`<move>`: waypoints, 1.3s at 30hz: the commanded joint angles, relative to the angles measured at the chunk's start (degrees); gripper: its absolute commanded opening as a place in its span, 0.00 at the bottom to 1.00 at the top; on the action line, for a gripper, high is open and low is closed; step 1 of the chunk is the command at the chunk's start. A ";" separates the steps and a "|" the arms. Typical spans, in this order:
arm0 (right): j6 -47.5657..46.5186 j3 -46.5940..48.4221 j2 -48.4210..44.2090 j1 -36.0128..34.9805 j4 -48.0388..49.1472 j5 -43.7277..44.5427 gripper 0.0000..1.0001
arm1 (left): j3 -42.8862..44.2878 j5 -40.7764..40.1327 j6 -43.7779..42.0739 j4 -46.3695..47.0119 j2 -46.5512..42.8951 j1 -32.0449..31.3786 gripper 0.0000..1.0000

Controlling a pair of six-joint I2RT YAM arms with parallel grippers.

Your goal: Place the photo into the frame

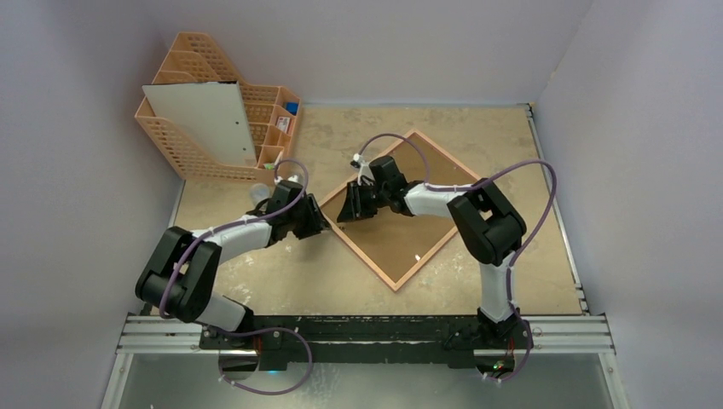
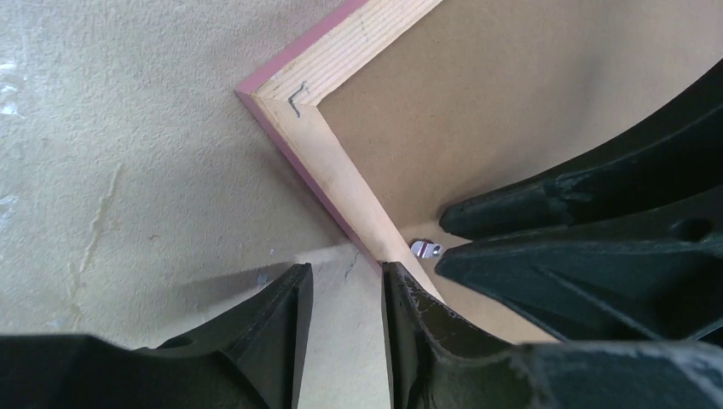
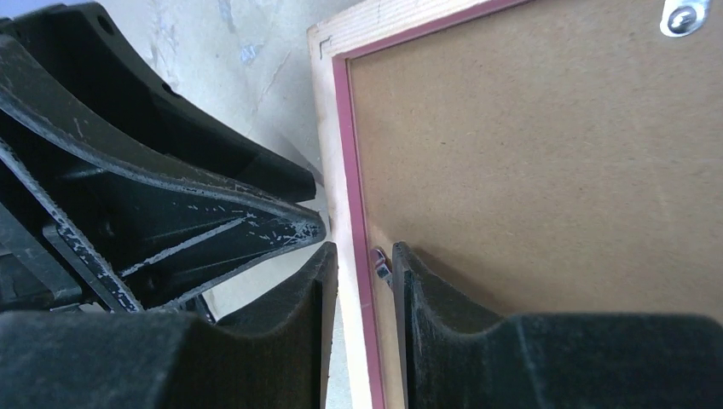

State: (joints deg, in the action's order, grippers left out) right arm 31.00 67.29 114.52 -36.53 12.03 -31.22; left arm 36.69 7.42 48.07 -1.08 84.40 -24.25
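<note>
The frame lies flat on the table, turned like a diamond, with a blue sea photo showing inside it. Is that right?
Not quite. The top view shows a plain brown backing board inside the frame, not a blue sea photo. The frame does lie flat on the table, turned like a diamond.

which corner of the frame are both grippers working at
The corner of the frame that is leftmost in the top view. The left gripper and right gripper both sit at the rail beside it; the other three corners have no gripper near.

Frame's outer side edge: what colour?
Pink on the frame; the left wrist view shows it best.
</note>
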 commanded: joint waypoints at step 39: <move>-10.53 1.09 2.37 -1.70 -12.88 -4.82 0.32 | 1.12 -2.38 1.69 1.54 6.38 0.27 0.30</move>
State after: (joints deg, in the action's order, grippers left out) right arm 23.07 69.32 116.95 -37.60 8.25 -37.12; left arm 37.43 8.80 50.02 2.02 87.96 -24.10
